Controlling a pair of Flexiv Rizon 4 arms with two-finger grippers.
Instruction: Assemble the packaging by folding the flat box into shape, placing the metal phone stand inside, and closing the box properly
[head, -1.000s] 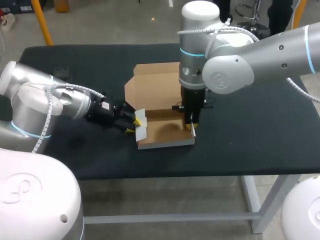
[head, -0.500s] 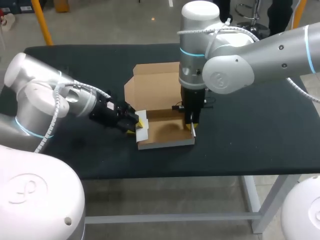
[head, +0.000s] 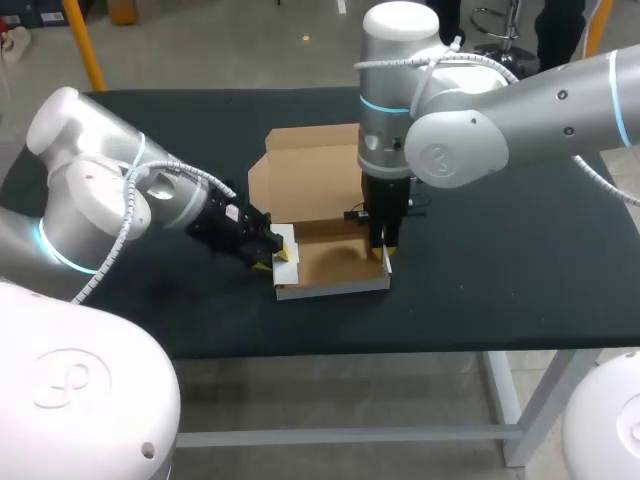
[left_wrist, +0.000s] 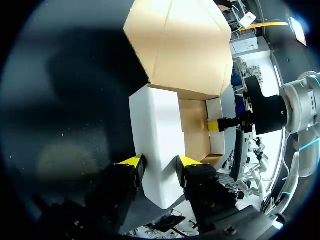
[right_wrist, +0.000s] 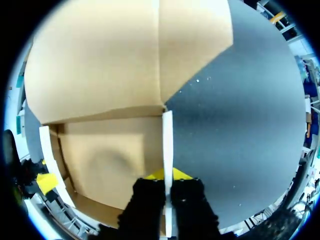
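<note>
Left station: my left gripper (left_wrist: 159, 164) comes in low from the left of the table (head: 500, 250); its yellow tips stand part open around the box's white left side wall (left_wrist: 157, 125), one tip on the outer face and one on the inner, and the wall stands upright between them.

Centre: the box (head: 335, 262) sits near the table's front edge, its brown floor showing and its walls raised; the lid (head: 310, 165) is open and tilted up behind it; nothing lies inside; the phone stand is not visible to me in any view.

Right station: my right gripper (right_wrist: 167, 176) hangs straight down over the box's right edge; its tips are pinched together on the thin right side wall (right_wrist: 167, 135), which stands upright.

Finding: the step in hand is the folding, with both side walls raised; loading and closing are not yet done.

Next move, in my judgement: the walls must be seated so they stand unaided, then one gripper released without the wall springing back; only then can the stand be fetched.
</note>
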